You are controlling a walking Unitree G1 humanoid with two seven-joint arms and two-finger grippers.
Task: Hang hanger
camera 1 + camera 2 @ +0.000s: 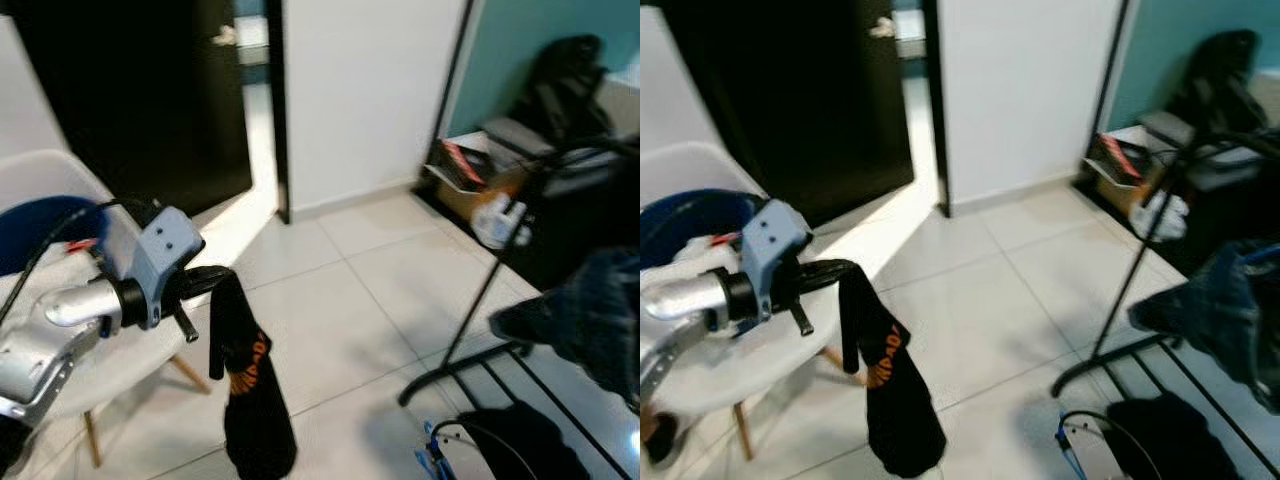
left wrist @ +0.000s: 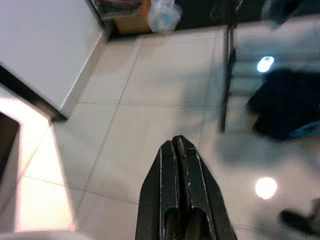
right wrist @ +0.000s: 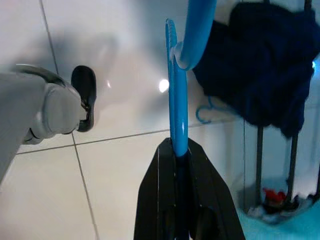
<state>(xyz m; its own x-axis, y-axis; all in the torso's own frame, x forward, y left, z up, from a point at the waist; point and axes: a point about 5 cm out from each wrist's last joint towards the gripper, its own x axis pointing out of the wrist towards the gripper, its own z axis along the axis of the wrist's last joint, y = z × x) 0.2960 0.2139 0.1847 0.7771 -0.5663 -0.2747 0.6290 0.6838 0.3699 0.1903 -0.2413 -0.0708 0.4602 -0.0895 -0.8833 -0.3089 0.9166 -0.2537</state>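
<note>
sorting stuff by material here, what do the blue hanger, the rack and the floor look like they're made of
Blue hanger, pinched in the right gripper: apparently plastic, smooth, uniformly coloured, slightly glossy. Clothes rack: probably painted metal, thin black tubes. Floor: glazed tile, seemingly ceramic, with grout lines and light reflections.

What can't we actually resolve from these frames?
- Blue hanger: its hook end is cut off by the right wrist view's top edge; right gripper is shut on it.
- Black garment: draped over the left gripper, partly hiding its fingertips in the eye views.
- Clothes rack: top bar blurred by motion in the eye views.
- Boxes: contents too blurred to identify.
</note>
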